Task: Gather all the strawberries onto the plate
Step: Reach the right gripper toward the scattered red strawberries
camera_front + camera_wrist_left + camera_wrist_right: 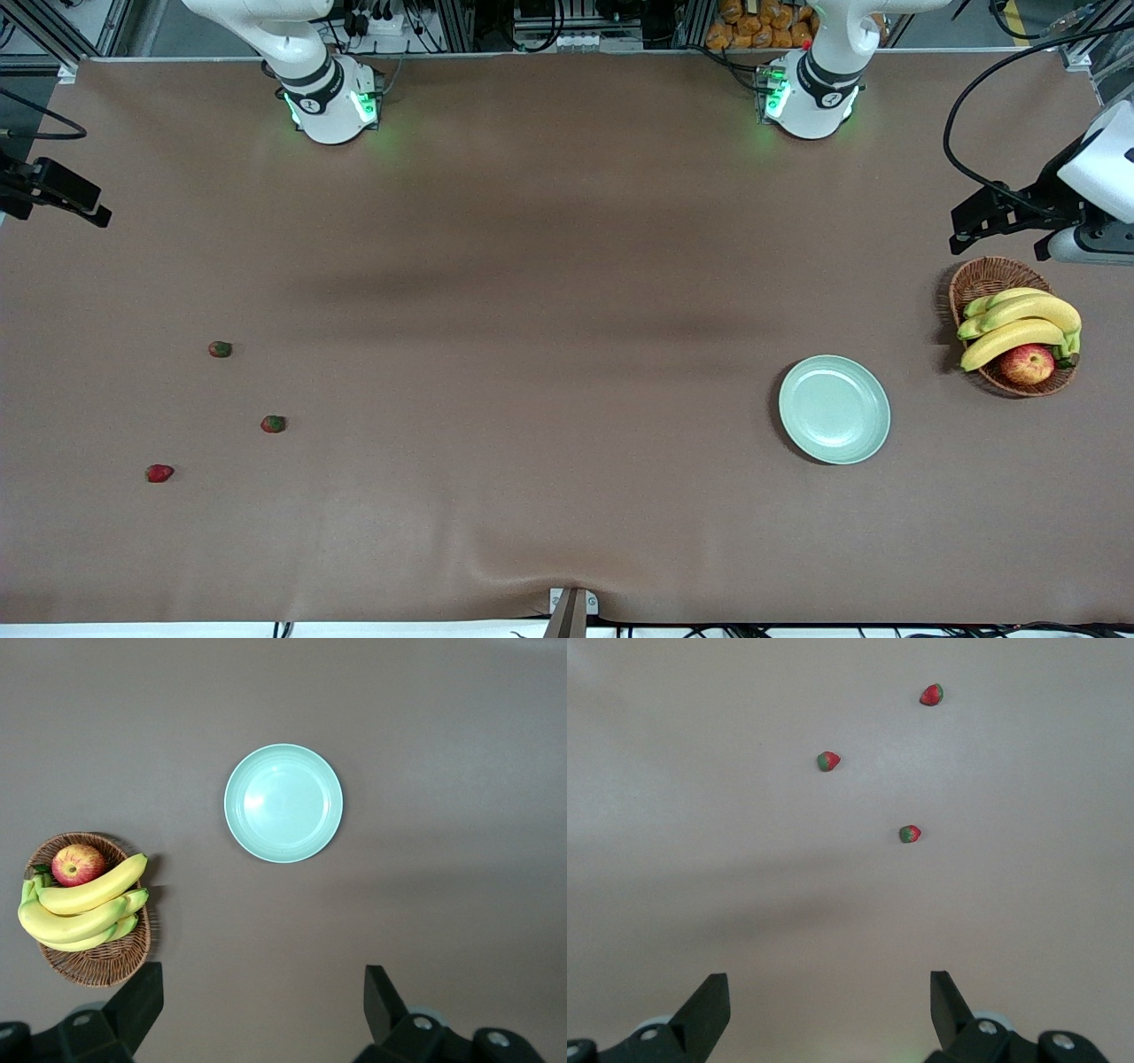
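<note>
Three small red strawberries lie on the brown table toward the right arm's end: one [220, 349] [910, 834], one [273, 424] [828, 761], and the one nearest the front camera [159, 473] [931, 695]. The pale mint plate [834, 409] [283, 803] sits bare toward the left arm's end. My right gripper [89, 206] [830, 992] hangs open and holds nothing, high over the table's edge at its own end. My left gripper [966, 226] [263, 988] hangs open with nothing in it, over the table by the basket.
A brown wicker basket [988, 276] [97, 961] stands beside the plate, closer to the table's end. It holds yellow bananas [1019, 323] [84, 904] and a red-yellow apple [1027, 363] [78, 864]. A small bracket [571, 607] sits at the table's front edge.
</note>
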